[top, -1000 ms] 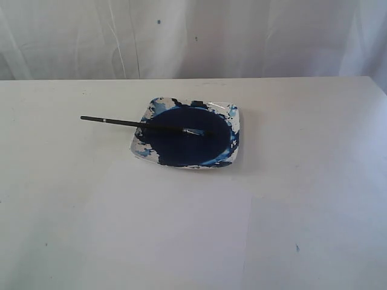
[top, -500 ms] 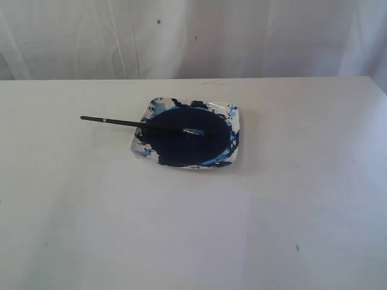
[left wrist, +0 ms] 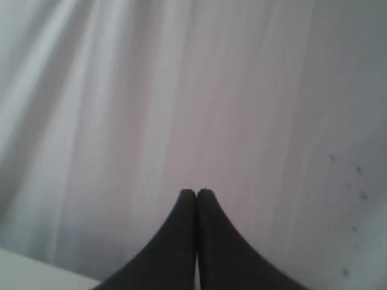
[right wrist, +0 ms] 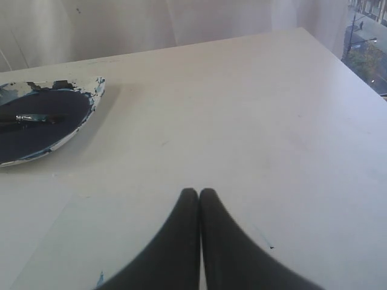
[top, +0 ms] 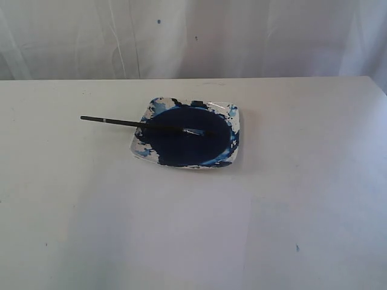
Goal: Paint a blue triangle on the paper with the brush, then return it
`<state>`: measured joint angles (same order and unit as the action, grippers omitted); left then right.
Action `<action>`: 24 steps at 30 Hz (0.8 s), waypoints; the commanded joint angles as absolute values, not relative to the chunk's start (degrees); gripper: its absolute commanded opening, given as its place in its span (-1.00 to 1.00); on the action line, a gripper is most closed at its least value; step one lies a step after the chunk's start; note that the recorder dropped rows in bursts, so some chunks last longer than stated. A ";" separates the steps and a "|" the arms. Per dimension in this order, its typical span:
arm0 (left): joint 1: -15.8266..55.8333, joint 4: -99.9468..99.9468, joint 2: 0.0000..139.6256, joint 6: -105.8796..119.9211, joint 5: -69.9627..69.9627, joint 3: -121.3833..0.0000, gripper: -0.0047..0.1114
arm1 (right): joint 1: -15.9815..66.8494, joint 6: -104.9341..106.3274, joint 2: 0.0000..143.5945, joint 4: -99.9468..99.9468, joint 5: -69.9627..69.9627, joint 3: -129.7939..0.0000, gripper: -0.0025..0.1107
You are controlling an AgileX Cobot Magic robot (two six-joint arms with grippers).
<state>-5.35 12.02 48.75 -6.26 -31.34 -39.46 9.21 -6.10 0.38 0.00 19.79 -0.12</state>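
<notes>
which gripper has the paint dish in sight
The right gripper, shut above the table: its wrist view shows the paint dish with the brush lying in it. The left gripper, also shut, faces only the white curtain.

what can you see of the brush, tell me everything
The brush is thin and straight, with a black handle, a silver ferrule and a dark tip. It lies nearly flat across the paint dish, tip end in the dark-blue paint, handle resting on the dish's rim and jutting out over the table. Nothing grips it.
</notes>
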 commanded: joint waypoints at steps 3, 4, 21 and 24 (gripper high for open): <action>-5.10 -61.50 66.93 -72.76 -22.61 -48.80 -0.92 | 9.07 -6.16 0.00 0.00 19.63 0.00 -0.96; -5.74 -77.08 69.69 -87.10 -28.91 -49.90 -0.92 | 9.07 -6.16 0.00 0.00 19.63 0.00 -0.96; -6.67 -99.95 101.51 -111.34 -64.74 -50.45 -0.92 | 9.07 -6.16 0.00 0.00 19.63 0.00 -0.96; -6.57 -99.95 103.48 -113.69 -66.05 -50.45 -0.92 | 9.07 -6.16 0.00 0.00 19.63 0.00 -0.96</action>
